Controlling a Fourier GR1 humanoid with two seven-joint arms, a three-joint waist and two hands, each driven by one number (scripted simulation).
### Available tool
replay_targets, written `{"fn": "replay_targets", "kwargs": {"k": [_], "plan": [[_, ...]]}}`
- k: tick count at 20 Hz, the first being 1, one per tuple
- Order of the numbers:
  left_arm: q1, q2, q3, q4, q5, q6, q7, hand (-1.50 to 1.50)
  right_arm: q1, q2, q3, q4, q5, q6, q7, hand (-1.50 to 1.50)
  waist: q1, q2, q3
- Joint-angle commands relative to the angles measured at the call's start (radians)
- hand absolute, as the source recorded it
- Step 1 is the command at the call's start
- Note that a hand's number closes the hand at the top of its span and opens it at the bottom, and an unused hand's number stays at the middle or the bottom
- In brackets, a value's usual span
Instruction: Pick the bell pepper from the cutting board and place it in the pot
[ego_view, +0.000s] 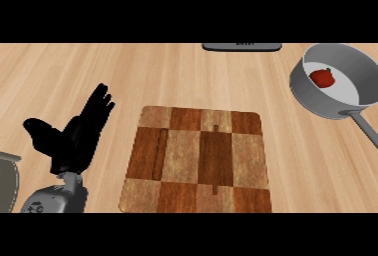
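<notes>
Resting left robot hand (74, 140): near left, fingers straight and spread, thumb out, holding nothing.
Cutting board (196, 160): checkered wood, mid-bench (74, 70), just right of that hand, not touching it.
Pot (310, 97): grey, far right, well apart from the board, handle (364, 127) pointing toward the near right.
Bell pepper (322, 77): red, lying inside the pot.
Far edge: dark flat object (242, 46), partly cut off.

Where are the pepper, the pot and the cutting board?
bell pepper (322, 77), head view, its red middle.
pot (304, 97), head view, its grey outer wall.
cutting board (196, 160), head view, middle of its top.
</notes>
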Motion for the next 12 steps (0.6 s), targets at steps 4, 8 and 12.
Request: {"fn": "replay_targets", "kwargs": {"k": [4, 8, 12], "plan": [[-0.009, 0.004, 0.014, 0.027, 0.007, -0.017, -0.023, 0.00, -0.044, 0.104, -0.124, 0.074, -0.097, -0.133, -0.067, -1.50, -0.008, 0.000, 0.001], [0.022, -0.023, -0.025, -0.021, -0.023, 0.011, -0.006, 0.00, -0.072, 0.081, -0.231, 0.120, -0.110, -0.258, -0.152, -1.50, -0.005, 0.000, 0.001], [-0.041, -0.014, 0.005, 0.002, -0.023, 0.030, 0.040, 0.00, -0.094, 0.000, -0.317, 0.193, -0.153, -0.267, -0.160, -1.50, -0.010, 0.000, 0.001]]}}
